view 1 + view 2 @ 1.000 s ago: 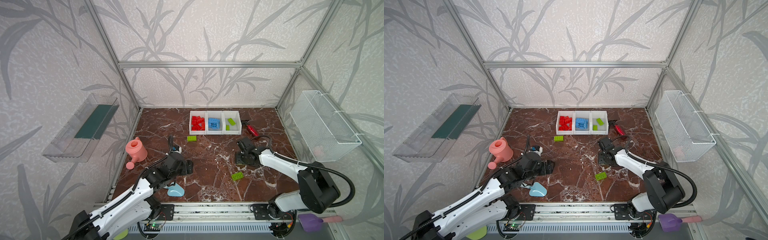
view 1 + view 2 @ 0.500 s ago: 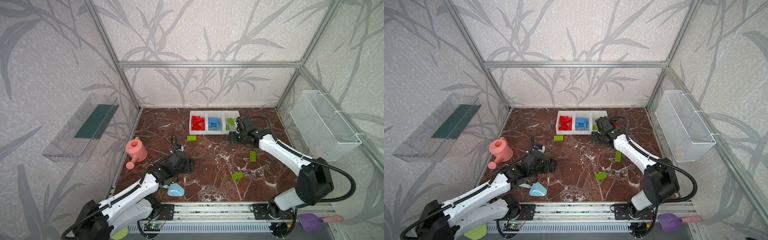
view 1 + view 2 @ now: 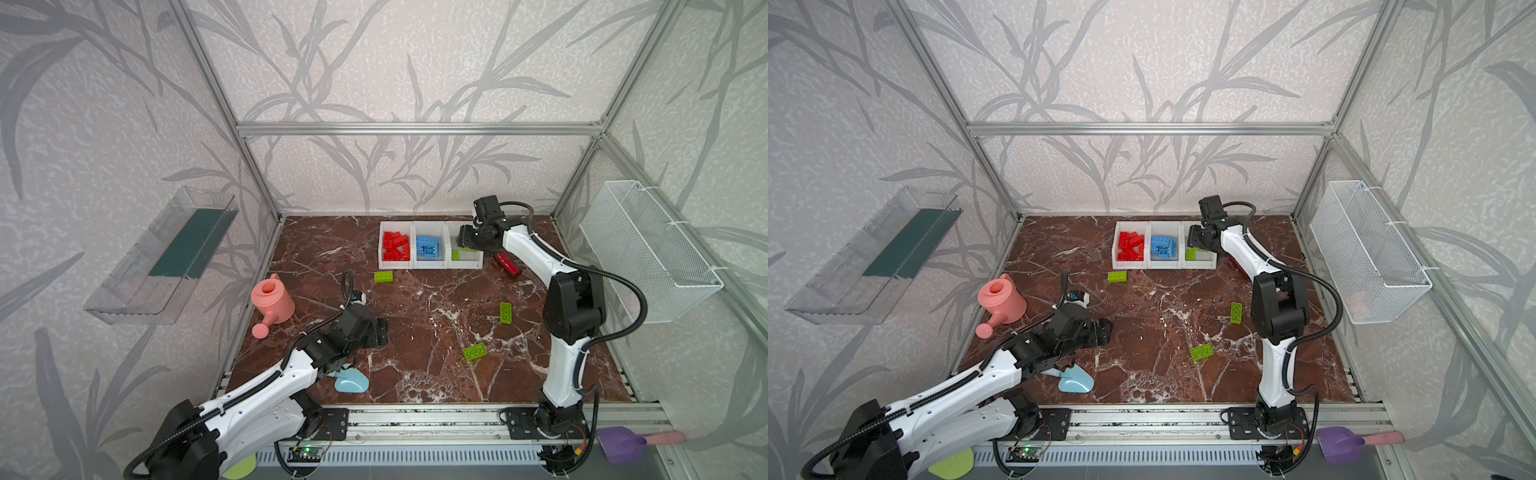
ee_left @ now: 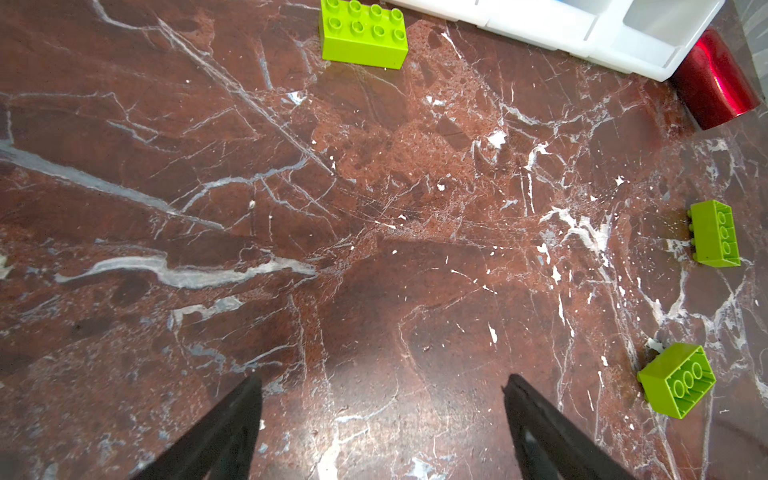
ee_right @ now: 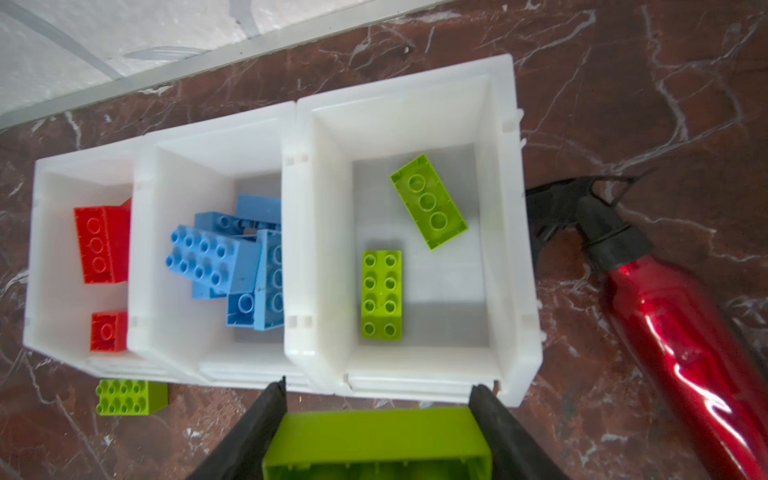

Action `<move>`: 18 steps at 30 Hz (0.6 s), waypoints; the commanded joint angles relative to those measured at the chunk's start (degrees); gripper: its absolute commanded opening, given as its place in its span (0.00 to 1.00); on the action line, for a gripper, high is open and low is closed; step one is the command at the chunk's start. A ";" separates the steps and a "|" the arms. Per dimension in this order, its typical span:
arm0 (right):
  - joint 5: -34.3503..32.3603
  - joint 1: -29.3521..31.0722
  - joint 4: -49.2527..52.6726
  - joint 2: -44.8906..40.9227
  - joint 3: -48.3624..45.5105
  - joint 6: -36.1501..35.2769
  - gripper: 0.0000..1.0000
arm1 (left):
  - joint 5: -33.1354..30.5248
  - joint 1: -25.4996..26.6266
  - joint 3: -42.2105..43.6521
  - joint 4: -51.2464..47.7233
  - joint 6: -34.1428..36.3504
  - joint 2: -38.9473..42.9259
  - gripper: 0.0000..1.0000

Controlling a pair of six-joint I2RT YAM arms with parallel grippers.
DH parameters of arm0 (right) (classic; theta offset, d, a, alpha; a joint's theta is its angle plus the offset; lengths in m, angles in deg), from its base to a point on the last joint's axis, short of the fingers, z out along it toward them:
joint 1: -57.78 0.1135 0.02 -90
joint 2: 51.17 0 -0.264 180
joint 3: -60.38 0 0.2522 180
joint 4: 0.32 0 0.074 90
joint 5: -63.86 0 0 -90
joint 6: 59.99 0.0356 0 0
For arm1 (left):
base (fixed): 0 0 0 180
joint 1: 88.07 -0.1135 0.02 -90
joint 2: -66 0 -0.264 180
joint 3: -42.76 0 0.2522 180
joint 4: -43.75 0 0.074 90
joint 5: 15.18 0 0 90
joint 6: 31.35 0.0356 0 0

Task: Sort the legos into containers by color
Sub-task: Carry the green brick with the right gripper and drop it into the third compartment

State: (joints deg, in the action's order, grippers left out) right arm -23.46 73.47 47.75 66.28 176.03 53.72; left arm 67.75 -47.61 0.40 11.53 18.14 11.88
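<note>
- Right end effector (image 3: pixel 467 246), in a top view: clenched on a lime green studded plastic brick (image 3: pixel 468 250), poised at the rightmost of three joined white open-top plastic bins (image 3: pixel 432 264). Left end effector (image 3: pixel 380 332): released, empty, low over the brown marbled surface (image 3: pixel 415 382), well apart from the bins.
- Also in a top view: red bricks (image 3: pixel 1130 247) in the left bin, blue bricks (image 3: pixel 1162 246) in the middle, lime in the right. Three loose lime bricks (image 3: pixel 1201 352) on the surface: one just before the red bin, two right of centre.
- Left wrist: fingers (image 4: pixel 232 424) spread wide, nothing between. Loose brick nearest the bins (image 4: pixel 363 33) dead ahead, studs up, long axis running finger to finger. Likely wants a wrist turn for a grip across the narrow width. Probably the left arm's pick, being nearer.
- Right wrist: held brick (image 5: pixel 376 440) spanning the jaws lengthwise, long axis parallel to the row. Right bin (image 5: pixel 515 249) directly beyond the fingertips, front wall closest; seemingly a short advance, then release. Inside: two lime bricks (image 5: pixel 381 295), one studs up, one underside up. Middle bin: blue heap. Left bin: red, partly hidden by the wall. Shiny red metal bottle with black cap (image 5: pixel 698 345) lying just beside the right bin, outside it.
</note>
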 commanded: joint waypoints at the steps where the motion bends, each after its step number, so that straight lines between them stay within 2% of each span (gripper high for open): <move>1: 0.66 -0.30 3.86 2.66 5.20 -1.12 0.54 | -1.73 0.18 0.46 0.45 0.44 0.95 0.91; 14: 2.00 -0.98 5.08 11.57 15.04 -1.29 0.55 | -0.95 0.18 0.38 1.94 0.43 -1.65 0.90; 18: 2.49 -1.03 5.63 13.22 17.19 -1.34 0.59 | -0.79 0.19 0.52 2.34 0.43 -2.33 0.90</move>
State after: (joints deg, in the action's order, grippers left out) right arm -21.98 72.70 51.33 78.50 191.09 52.82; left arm 67.44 -47.56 1.01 12.91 18.14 9.97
